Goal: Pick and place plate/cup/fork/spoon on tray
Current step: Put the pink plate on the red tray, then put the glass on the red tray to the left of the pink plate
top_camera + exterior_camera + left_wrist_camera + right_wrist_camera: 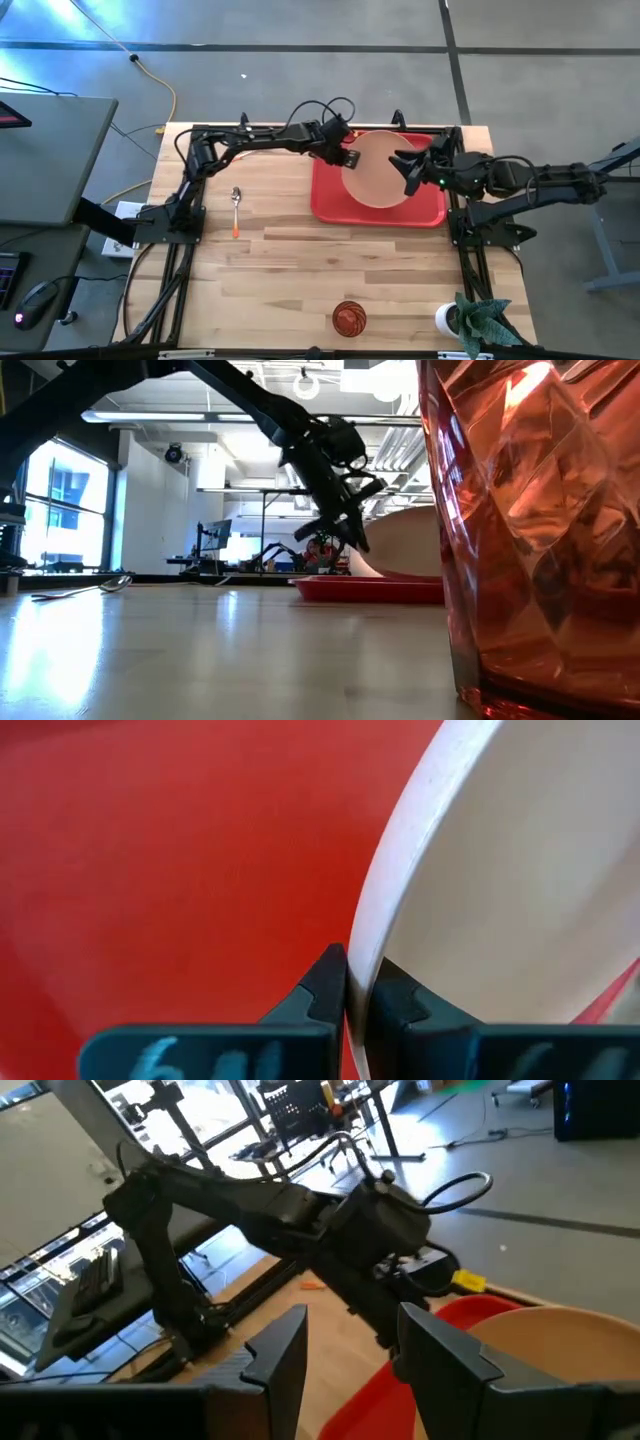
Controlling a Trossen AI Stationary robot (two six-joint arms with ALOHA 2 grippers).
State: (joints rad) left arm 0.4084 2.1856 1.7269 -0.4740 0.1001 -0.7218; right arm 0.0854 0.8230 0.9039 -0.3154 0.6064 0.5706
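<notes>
The peach plate (382,172) sits tilted over the red tray (330,200) at the table's far side, and it also shows in the low view (405,545). My left gripper (346,157) is shut on the plate's left rim. My right gripper (408,168) is open above the plate's right part, its fingers (285,1345) spread and holding nothing. The spoon (236,206) lies flat on the table to the left of the tray. The dark red cup (349,317) stands near the front edge and fills the right of the low view (530,530). The fork is partly hidden beneath my left arm. My left gripper pinches the plate's rim (366,955) on its left side between its two fingers (322,992), one on each face. The fingers come from the table's left, slanting down. The plate is tilted, and its lower part (385,572) sits on the tray.
A white pot with a green plant (462,320) stands at the front right corner. Bare wood lies between the tray and the front edge. The arms' black frames run along both table sides.
</notes>
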